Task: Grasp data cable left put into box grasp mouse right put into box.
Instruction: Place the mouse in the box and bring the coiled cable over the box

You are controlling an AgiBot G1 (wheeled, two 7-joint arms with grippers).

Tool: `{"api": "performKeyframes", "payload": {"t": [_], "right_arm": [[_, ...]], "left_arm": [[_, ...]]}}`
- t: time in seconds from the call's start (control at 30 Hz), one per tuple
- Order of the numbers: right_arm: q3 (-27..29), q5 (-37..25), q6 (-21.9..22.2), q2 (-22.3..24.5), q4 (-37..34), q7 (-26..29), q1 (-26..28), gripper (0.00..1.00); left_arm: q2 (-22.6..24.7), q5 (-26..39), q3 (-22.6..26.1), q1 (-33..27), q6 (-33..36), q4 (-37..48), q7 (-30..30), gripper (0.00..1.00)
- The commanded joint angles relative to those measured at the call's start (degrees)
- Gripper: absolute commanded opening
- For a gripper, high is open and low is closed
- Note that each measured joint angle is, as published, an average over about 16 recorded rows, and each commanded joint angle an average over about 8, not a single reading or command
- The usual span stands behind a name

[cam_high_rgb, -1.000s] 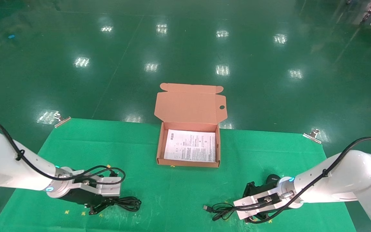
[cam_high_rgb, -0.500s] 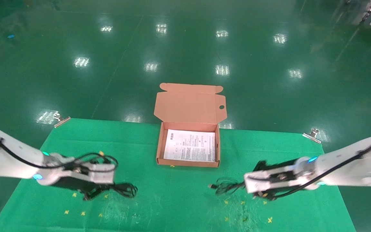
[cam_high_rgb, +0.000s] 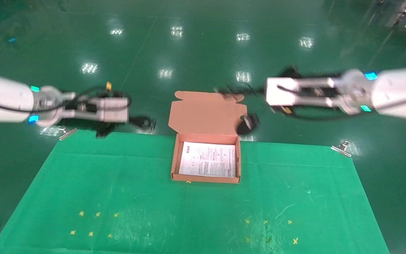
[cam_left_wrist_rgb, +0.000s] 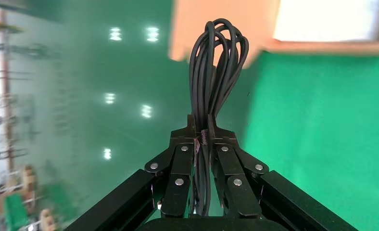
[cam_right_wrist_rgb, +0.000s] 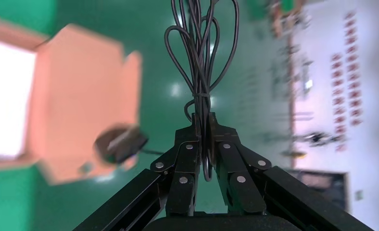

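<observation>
Left gripper (cam_left_wrist_rgb: 204, 137) is raised left of the box (cam_high_rgb: 205, 165), pinching the data cable (cam_left_wrist_rgb: 215, 67) at its tie, loops jutting past the fingertips. Right gripper (cam_right_wrist_rgb: 203, 125), high on the box's right, clamps the mouse's cord; the mouse (cam_high_rgb: 246, 125) dangles beside the open lid.

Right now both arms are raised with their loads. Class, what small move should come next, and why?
Probably bring the left gripper inward over the box: its jaws are shut on the data cable, raised left of the box. The right gripper holds the mouse by its cord, dangling.
</observation>
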Motion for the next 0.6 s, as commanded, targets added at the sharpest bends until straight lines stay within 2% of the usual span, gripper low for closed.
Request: {"api": "performKeyframes", "payload": {"t": [0.03, 0.1, 0.27, 0.6], "right_arm": [[0.4, 0.4, 2.3, -4.0, -3.2, -2.1, 3.1, 0.0], [0.4, 0.7, 3.2, -6.4, -6.1, -3.9, 5.1, 0.0], [0.3, 0.8, 3.4, -8.2, -8.8, -5.1, 6.6, 0.0], [0.2, 1.1, 4.7, -8.9, -10.8, -5.7, 4.4, 0.0]], "left_arm": [[1.9, 1.5, -0.4, -1.7, -2.8, 0.8, -1.6, 0.0], [3.0, 2.2, -0.7, -2.6, -4.5, 1.8, -2.0, 0.0], [3.8, 2.4, -1.1, -3.0, -5.7, 2.7, -2.6, 0.0], [3.3, 3.3, 0.0, -0.5, -4.3, 4.0, -3.1, 0.0]]}}
